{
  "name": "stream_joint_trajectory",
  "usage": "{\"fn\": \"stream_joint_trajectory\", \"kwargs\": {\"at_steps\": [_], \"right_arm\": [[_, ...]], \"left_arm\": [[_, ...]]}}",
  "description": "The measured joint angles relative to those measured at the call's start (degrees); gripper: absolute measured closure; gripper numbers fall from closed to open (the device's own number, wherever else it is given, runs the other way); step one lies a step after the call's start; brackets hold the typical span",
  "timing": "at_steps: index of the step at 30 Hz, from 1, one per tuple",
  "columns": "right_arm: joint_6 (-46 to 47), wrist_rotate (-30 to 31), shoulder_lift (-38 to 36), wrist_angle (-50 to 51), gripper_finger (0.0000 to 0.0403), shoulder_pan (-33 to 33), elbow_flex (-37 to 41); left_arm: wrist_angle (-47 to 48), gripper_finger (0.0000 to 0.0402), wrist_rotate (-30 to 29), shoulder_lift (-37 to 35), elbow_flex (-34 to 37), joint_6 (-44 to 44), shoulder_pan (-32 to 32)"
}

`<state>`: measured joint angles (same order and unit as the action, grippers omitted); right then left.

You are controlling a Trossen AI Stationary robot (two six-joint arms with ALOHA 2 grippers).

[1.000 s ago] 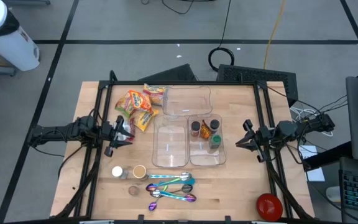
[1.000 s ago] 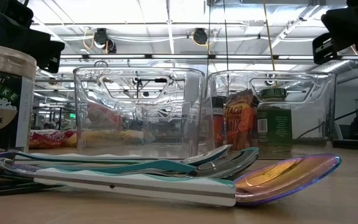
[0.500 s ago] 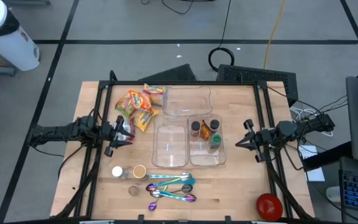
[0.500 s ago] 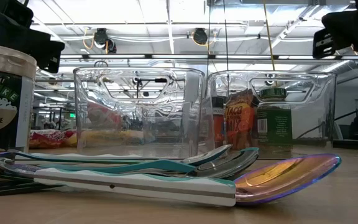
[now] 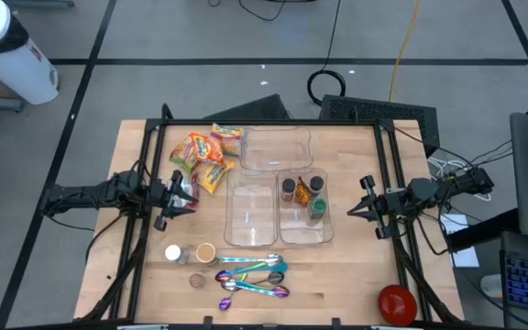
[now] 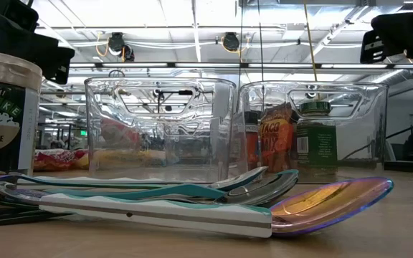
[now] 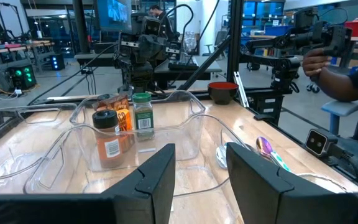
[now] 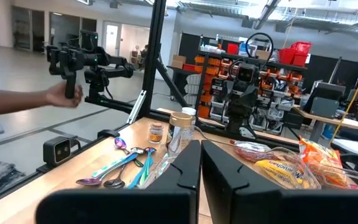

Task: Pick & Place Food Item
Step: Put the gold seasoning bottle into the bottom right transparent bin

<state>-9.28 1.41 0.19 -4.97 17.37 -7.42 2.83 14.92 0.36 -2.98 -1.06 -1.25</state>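
Right gripper point(image 5: 353, 211) hangs at the table's right edge, beside the jar bin, its fingers point(image 8: 185, 171) pressed together on nothing. Left gripper point(image 5: 183, 194) waits at the left edge, jaws partly apart and empty, just beside the snack bags point(image 5: 204, 156). At the near edge lie spoons point(image 5: 253, 278), with three small jars point(image 5: 189, 253) to their left. Past them stand two clear bins side by side: the left bin point(image 5: 250, 209) is bare, the right bin point(image 5: 302, 235) holds three spice jars point(image 5: 302, 193). A third bin point(image 5: 276, 148) sits farther back, the snack bags touching its left side.
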Motion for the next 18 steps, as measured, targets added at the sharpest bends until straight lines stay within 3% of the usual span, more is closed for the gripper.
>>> {"fn": "stream_joint_trajectory", "kwargs": {"at_steps": [8,14,18], "right_arm": [[0.8,0.0,0.1,0.0,0.0401,0.0,0.0],[-2.0,0.2,0.1,0.0,0.0401,0.0,0.0],[-2.4,0.2,0.1,0.0,0.0402,0.0,0.0]], "left_arm": [[-12.8,0.0249,0.0,0.0,0.0,0.3,0.0],[-23.9,0.0249,1.5,0.0,0.0,7.5,0.0],[-24.2,0.0249,1.6,0.1,0.0,8.7,0.0]]}}
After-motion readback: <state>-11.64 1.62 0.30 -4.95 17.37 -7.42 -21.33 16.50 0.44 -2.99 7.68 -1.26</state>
